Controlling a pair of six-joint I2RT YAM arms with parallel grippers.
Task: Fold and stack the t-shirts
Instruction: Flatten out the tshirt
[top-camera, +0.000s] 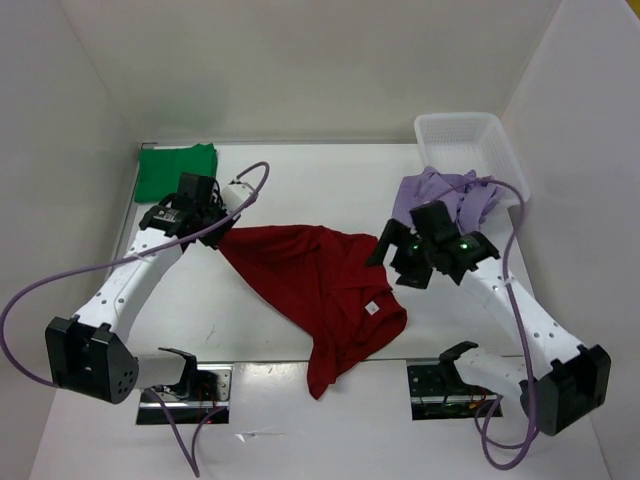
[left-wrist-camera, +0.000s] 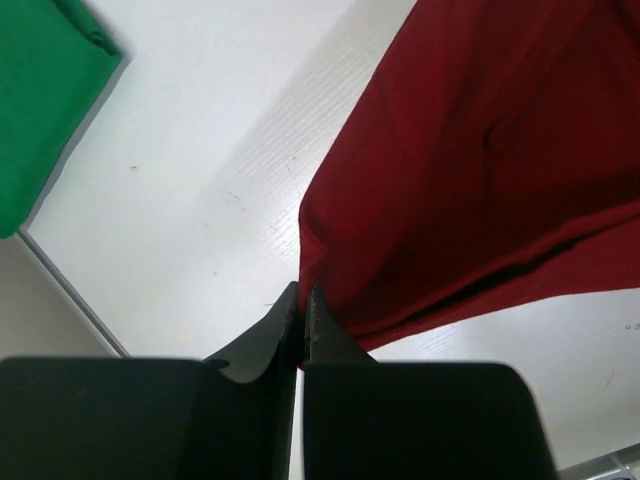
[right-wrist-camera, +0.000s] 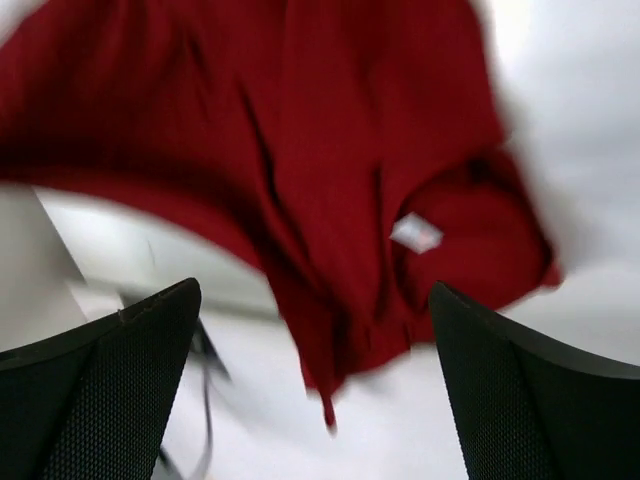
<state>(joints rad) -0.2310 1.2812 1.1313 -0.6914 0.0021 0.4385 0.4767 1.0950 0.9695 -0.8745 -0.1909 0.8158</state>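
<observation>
Red shirt lies crumpled mid-table, tail over the near edge. Left gripper is clamped on its left corner. Right gripper gapes wide, holding nothing. Risk: a one-sided pull could bunch the shirt or drag it off. Green shirt lies folded far left, lavender shirt far right.

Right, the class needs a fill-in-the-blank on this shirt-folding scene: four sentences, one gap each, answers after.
1. The left tool is ___ on the red shirt's corner.
2. The right tool stands ___, holding nothing.
3. The green shirt lies ___ at the far left.
4. The lavender shirt lies crumpled by the basket, on the ___ side.

Missing words: shut; open; folded; right.
</observation>
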